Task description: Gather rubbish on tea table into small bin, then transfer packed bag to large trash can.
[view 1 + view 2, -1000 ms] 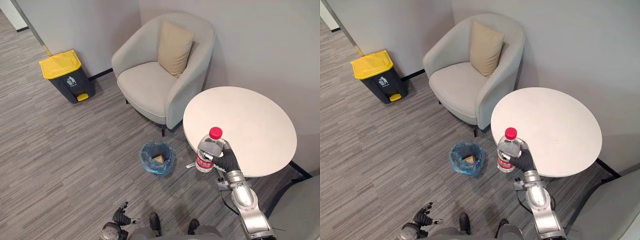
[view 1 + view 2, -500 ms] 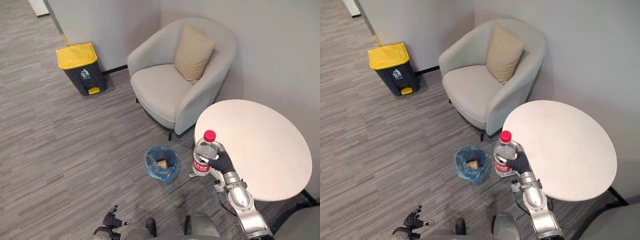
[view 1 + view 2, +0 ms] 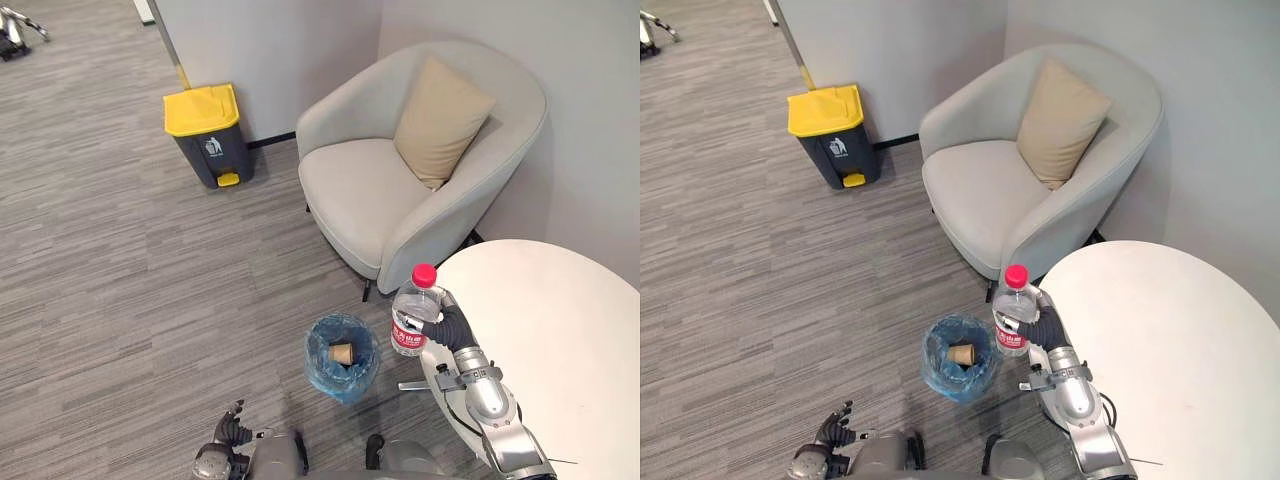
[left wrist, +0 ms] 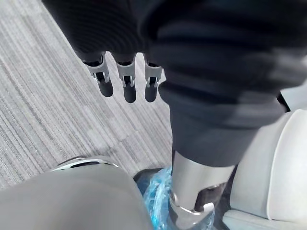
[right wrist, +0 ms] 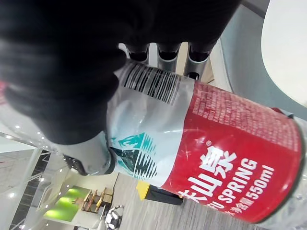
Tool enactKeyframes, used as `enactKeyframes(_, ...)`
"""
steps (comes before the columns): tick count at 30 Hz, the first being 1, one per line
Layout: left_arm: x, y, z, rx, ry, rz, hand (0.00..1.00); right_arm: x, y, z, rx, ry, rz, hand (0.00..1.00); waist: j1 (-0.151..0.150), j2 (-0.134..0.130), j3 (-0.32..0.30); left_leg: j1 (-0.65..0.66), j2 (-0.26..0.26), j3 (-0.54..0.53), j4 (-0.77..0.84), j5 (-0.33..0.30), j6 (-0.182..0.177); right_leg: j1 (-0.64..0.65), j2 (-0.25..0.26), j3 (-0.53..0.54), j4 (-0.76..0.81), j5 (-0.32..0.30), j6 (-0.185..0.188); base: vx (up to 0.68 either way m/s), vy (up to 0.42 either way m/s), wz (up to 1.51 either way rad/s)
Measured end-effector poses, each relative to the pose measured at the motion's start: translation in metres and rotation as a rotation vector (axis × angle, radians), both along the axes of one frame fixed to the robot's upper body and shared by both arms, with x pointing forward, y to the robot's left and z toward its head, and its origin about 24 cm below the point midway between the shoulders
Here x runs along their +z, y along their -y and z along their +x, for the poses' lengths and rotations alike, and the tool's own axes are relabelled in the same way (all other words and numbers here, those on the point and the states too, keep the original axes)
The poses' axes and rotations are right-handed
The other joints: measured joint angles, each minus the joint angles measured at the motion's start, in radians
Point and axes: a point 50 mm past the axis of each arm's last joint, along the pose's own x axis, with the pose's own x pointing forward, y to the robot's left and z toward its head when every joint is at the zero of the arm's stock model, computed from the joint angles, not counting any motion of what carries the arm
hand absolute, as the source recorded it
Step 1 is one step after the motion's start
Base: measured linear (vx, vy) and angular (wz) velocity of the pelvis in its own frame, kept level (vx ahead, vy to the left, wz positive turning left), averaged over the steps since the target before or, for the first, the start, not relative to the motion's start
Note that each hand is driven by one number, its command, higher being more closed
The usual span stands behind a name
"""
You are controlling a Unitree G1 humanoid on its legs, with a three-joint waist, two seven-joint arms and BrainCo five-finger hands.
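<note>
Clear red-capped plastic bottle [image 3: 412,318], clasped upright in my right robot hand [image 3: 449,325], has come off the round white counter [image 3: 560,330]. It hangs just beside the blue-lined small bin [image 3: 313,352], nearly ready to drop.

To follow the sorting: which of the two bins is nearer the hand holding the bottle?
The small bin lined with a blue bag, on the floor beside the right hand and bottle; the yellow-lidded trash can stands far off by the wall.

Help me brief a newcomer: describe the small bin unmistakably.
Find the grey armchair; before it, beside the round table, stands the small bin. Unlike the yellow-lidded can by the wall, it is open, lined with blue plastic, holding a paper cup.
</note>
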Motion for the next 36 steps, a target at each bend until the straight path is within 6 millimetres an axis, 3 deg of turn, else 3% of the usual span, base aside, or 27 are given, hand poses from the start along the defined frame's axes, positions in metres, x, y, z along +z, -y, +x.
enactKeyframes(2,0.002,0.002,0.007,-0.014,0.018,0.002,0.0,-0.003,-0.002,0.0,-0.016,-0.011,0.017,1.0,0.001,-0.019,0.006,0.026,-0.043,0.011,-0.02,-0.01,0.014,0.008,-0.038,0.033,-0.006,-0.016,0.027,0.12,0.174,-0.06)
enactKeyframes(4,0.002,0.004,0.009,-0.027,0.021,0.001,0.0,-0.003,-0.005,0.0,-0.009,-0.011,0.026,1.0,0.001,-0.015,0.008,0.029,-0.063,0.016,-0.034,-0.01,0.014,0.01,-0.058,0.038,-0.019,-0.012,0.043,0.06,0.129,-0.01)
enactKeyframes(10,-0.001,0.001,-0.003,-0.039,-0.014,0.012,0.0,-0.005,-0.017,0.002,0.048,-0.02,0.017,1.0,0.006,-0.009,0.01,0.076,-0.071,0.052,-0.098,0.0,0.031,-0.004,-0.057,0.085,-0.022,-0.005,0.052,-0.01,0.032,-0.22)
enactKeyframes(14,0.002,0.003,0.007,-0.055,0.01,0.013,0.0,-0.004,-0.023,0.011,0.098,-0.013,-0.016,1.0,0.001,0.003,0.02,0.018,-0.064,0.07,-0.089,0.004,0.037,-0.088,-0.051,0.111,0.01,0.002,0.051,-0.07,0.004,-0.2)
enactKeyframes(18,0.018,0.0,0.049,-0.063,0.123,0.037,0.0,0.019,-0.038,0.043,0.187,0.078,-0.071,1.0,0.002,0.013,0.112,-0.124,-0.048,0.073,0.008,0.003,0.043,-0.23,-0.038,0.118,0.113,0.002,0.051,-0.11,-0.012,-0.06)
enactKeyframes(20,0.036,-0.005,0.08,-0.057,0.224,0.047,0.0,0.038,-0.046,0.065,0.205,0.149,-0.096,1.0,0.012,0.018,0.174,-0.229,-0.037,0.064,0.063,0.006,0.047,-0.337,-0.035,0.118,0.179,0.002,0.05,-0.22,-0.012,0.05)
enactKeyframes(22,0.047,-0.003,0.098,-0.052,0.29,0.048,0.0,0.05,-0.049,0.074,0.208,0.19,-0.109,1.0,0.028,0.022,0.222,-0.276,-0.032,0.059,0.1,0.003,0.05,-0.389,-0.037,0.118,0.227,-0.007,0.047,-0.23,-0.033,0.09)
enactKeyframes(26,0.067,0.002,0.123,-0.029,0.405,0.023,0.0,0.071,-0.062,0.084,0.22,0.281,-0.139,1.0,0.054,0.026,0.25,-0.438,-0.009,0.048,0.222,-0.02,0.063,-0.541,-0.041,0.112,0.349,-0.032,0.043,-0.16,-0.025,0.09)
enactKeyframes(36,0.128,0.019,0.182,0.119,0.708,-0.092,0.0,0.141,-0.093,0.108,0.192,0.556,-0.172,1.0,0.062,0.011,0.281,-0.785,0.036,0.043,0.385,-0.03,0.071,-0.872,-0.051,0.081,0.533,-0.054,0.04,-0.11,-0.027,0.13)
